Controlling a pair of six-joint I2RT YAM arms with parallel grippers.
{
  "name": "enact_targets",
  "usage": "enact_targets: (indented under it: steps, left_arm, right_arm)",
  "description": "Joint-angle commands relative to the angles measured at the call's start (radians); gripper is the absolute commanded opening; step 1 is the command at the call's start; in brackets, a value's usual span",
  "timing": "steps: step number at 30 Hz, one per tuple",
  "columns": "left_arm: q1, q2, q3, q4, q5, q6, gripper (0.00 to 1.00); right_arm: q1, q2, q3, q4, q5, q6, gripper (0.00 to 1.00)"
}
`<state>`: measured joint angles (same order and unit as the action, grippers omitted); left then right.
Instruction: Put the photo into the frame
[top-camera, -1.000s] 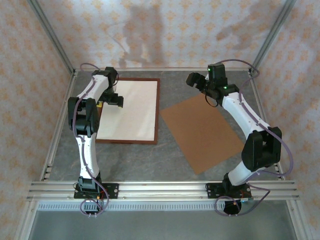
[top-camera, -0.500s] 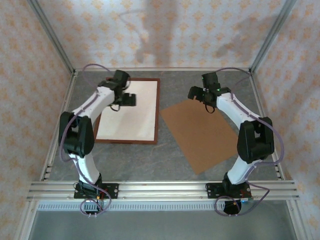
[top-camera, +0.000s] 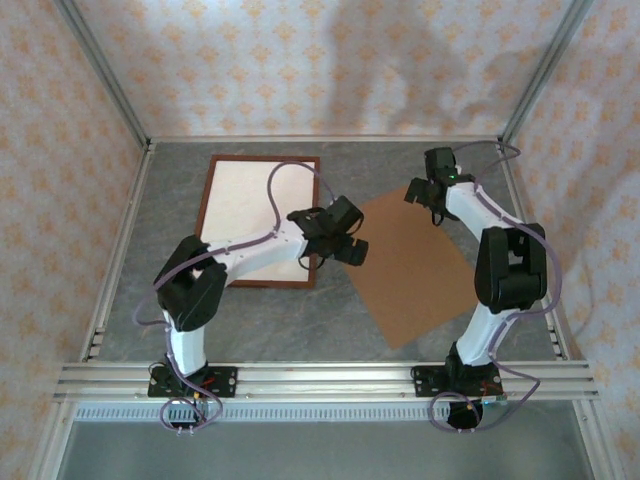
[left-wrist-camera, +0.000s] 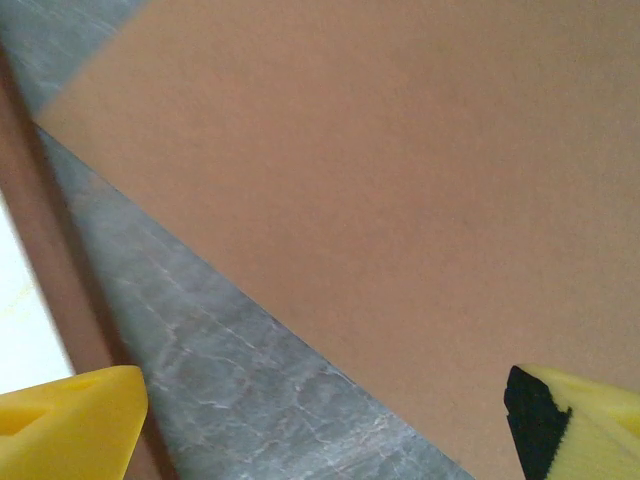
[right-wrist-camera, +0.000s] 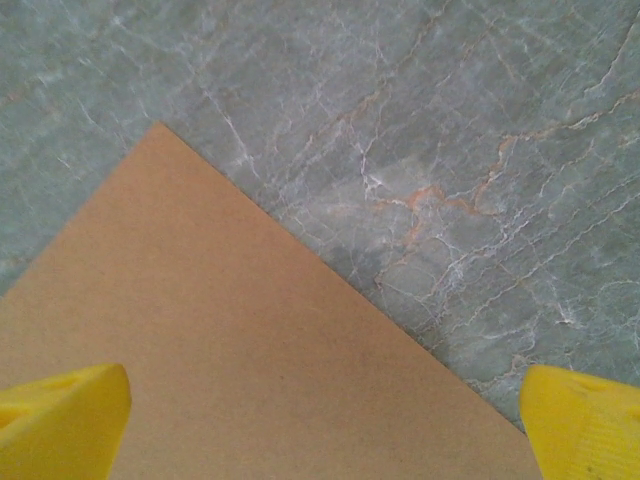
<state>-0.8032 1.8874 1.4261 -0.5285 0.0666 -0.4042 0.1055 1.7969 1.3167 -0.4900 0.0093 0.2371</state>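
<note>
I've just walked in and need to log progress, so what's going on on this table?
Two robot arms are working over a grey table. The left tool hangs open above the left edge of a plain brown board, next to the dark wooden frame, which lies flat with a pale sheet inside. The right tool, also open, hangs over the board's far corner. Neither holds anything.
</note>
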Motion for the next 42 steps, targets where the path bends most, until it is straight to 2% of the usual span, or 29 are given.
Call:
enact_targets:
  steps: [1, 8, 23, 30, 36, 42]
  left_arm:
    - [-0.019, 0.016, 0.029, -0.006, -0.014, -0.038, 0.93]
    - [-0.042, 0.094, 0.055, 0.004, 0.021, -0.041, 0.93]
    - [-0.047, 0.197, 0.157, -0.067, 0.049, -0.048, 0.93]
    - [-0.044, 0.178, 0.106, -0.055, -0.003, -0.081, 0.93]
    - [-0.03, 0.178, 0.05, 0.004, 0.062, -0.118, 0.93]
    - [-0.027, 0.209, 0.062, 0.04, 0.109, -0.124, 0.93]
  right_arm:
    - [-0.017, 0.025, 0.004, -0.053, 0.033, -0.028, 0.99]
    - [-0.03, 0.024, -0.015, -0.047, -0.04, -0.004, 0.99]
    - [-0.053, 0.083, 0.034, -0.117, -0.047, -0.019, 0.99]
    - [-0.098, 0.177, 0.094, -0.15, -0.115, -0.008, 0.99]
    - [-0.1, 0.205, 0.093, -0.168, -0.148, 0.008, 1.0]
    - [-0.102, 0.163, 0.008, -0.148, -0.197, 0.047, 1.0]
